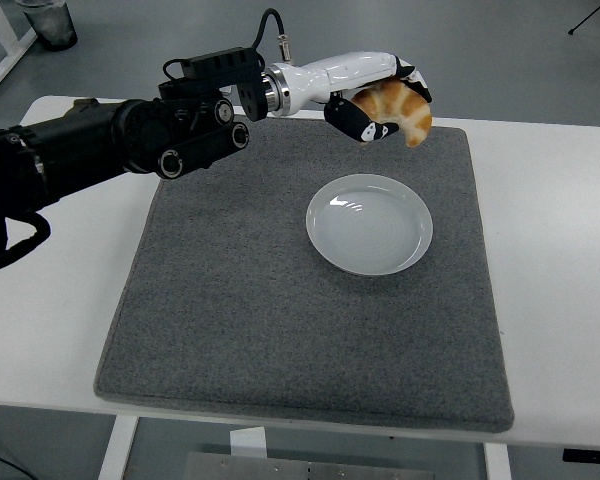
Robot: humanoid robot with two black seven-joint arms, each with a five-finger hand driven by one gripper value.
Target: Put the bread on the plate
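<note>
1. The table (555, 250) is white, and I see its near edge running along the bottom of my view.
2. A grey mat (240, 300) covers most of the table's middle, lying flat and square to me.
3. My left arm (110, 150) comes in from the left edge and stretches across the mat's far left corner, black at the forearm, white at the wrist.
4. The plate (369, 224) is white, sits on the mat right of centre, and has nothing on it.
5. The left hand (375, 90) is held in the air over the mat's far edge, beyond the plate, fingers wrapped around the bread.
6. The bread (400, 105) is a golden croissant, gripped in that hand above the mat, its tip curling down toward the plate's far rim but well clear of it.
</note>
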